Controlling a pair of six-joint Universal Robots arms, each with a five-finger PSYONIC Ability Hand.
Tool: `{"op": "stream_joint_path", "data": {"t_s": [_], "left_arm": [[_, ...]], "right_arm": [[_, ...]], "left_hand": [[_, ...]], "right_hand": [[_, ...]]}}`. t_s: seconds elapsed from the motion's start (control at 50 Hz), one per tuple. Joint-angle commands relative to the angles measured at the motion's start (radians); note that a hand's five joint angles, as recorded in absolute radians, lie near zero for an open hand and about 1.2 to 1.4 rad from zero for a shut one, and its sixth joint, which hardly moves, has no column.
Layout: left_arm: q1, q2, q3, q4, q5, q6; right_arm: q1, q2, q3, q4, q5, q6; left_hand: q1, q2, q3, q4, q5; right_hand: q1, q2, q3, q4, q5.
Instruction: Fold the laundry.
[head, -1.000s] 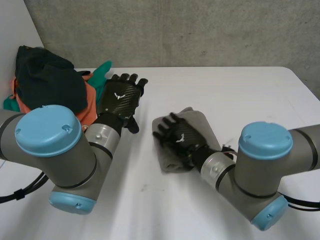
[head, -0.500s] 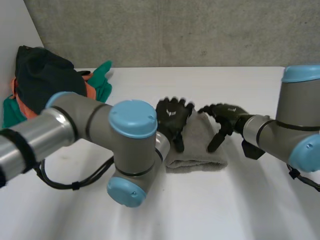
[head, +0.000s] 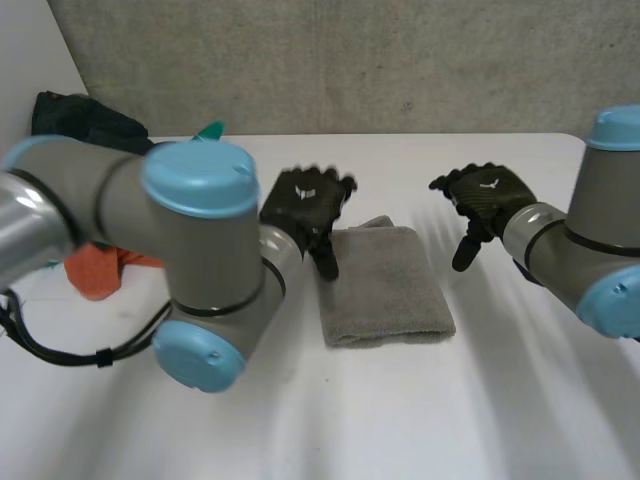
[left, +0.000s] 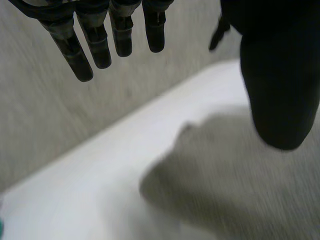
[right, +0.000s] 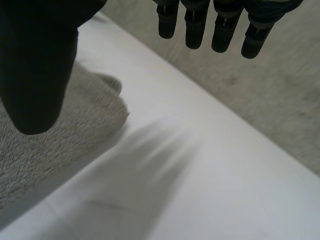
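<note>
The folded grey towel (head: 385, 290) lies flat near the middle of the white table (head: 300, 420), a neat rectangle with its long sides running from 12 to 6 o'clock. The left hand (head: 305, 197) hangs at the towel's 10 o'clock corner, back upward, and holds nothing. In its wrist view its fingers (left: 100, 40) are straight and a little apart, and its thumb (left: 277, 85) points down over the grey cloth; whether the thumb tip touches the cloth cannot be told. The right hand (head: 490, 192) is off the towel at about its 2 o'clock, apart from the cloth, with bare table beneath it. In its own wrist view the fingers (right: 215, 27) are extended and loosely spread and the thumb (right: 40, 70) stands well away from them, with nothing between; the towel's rounded corner lies just under the thumb side. At the table's 10 o'clock corner sits the pile of unfolded laundry: a dark garment (head: 85, 115) on top, an orange piece (head: 95, 275) nearer the front, and a green piece (head: 210, 130) at the side towards the hands. A grey concrete wall (head: 350, 60) rises behind the table at 12 o'clock.
</note>
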Motion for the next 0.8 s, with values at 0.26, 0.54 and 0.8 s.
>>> {"op": "stream_joint_path", "data": {"t_s": [0.26,0.54,0.8], "left_arm": [[0.142,0.268,-0.153,0.017,0.668,-0.13],[0.131,0.292,-0.205,0.017,0.673,-0.131],[0.131,0.297,-0.202,0.028,0.671,-0.133]], "right_arm": [[-0.018,-0.09,0.399,-0.174,-0.145,0.318],[-0.005,0.151,0.279,-0.288,-0.119,0.324],[-0.104,0.078,0.161,-0.43,0.007,0.339]], "left_hand": [[-0.019,-0.013,-0.021,-0.008,0.0],[-0.022,-0.016,-0.024,-0.011,-0.003],[-0.024,-0.019,-0.027,-0.014,-0.006]], "right_hand": [[-0.036,-0.036,-0.037,-0.037,-0.042],[0.639,0.638,0.638,0.637,0.633],[1.186,1.185,1.185,1.185,1.18]]}}
